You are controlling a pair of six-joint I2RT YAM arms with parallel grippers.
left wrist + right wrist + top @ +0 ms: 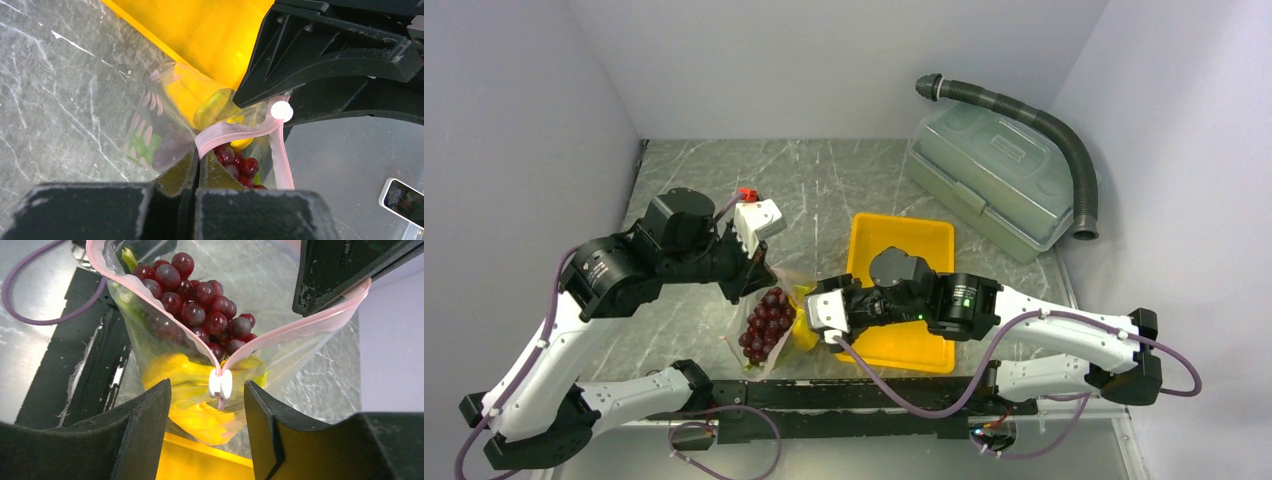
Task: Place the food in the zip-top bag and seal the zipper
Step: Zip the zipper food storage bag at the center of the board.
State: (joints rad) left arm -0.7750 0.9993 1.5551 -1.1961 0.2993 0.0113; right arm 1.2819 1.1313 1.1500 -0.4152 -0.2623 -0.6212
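Note:
The zip-top bag [771, 322] hangs between both grippers, holding dark red grapes [200, 305], yellow bananas [192, 412] and some green food [141, 147]. My left gripper [198, 156] is shut on one side of the open pink zipper [235, 132], between its ends, holding the bag up. The bag's mouth gapes in a V from the white slider [220, 383] at one end. My right gripper [207, 390] is open, one finger on each side of the slider, neither touching it. In the top view the right gripper [822, 318] sits at the bag's right side, over the yellow tray's left edge.
The yellow tray [924, 235] lies just right of the bag, under my right arm. A grey-green lidded box [994, 180] and a corrugated hose [1064, 140] stand at the back right. A small phone-like screen [402, 197] lies off to one side.

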